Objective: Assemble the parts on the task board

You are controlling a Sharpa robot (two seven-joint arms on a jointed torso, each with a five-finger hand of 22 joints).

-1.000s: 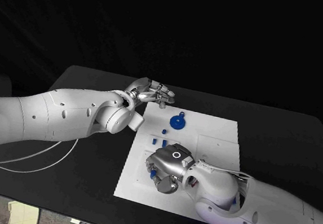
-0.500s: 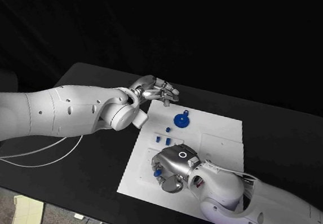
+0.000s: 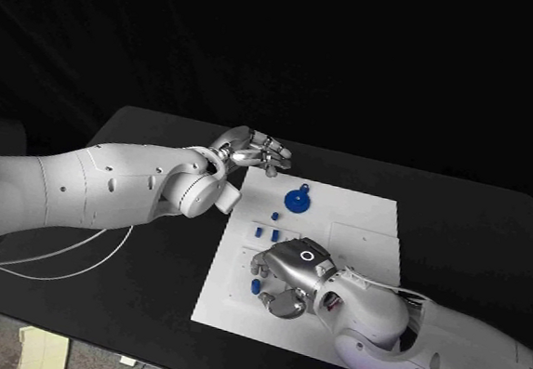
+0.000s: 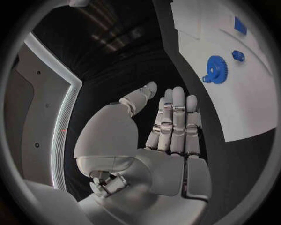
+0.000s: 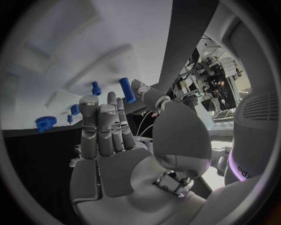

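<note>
- The left hand (image 3: 253,150) was in the upper middle of the head view, just off the board's (image 3: 356,219) top-left corner. Its fingers (image 4: 175,123) were stretched out side by side and held nothing.
- The right hand (image 3: 291,276) was over the lower part of the board. Its fingers (image 5: 100,126) were bent and loose, with no part in them.
- A blue gear (image 3: 297,199) lay on the upper board, and small blue pegs (image 3: 264,234) lay just below it.
</note>
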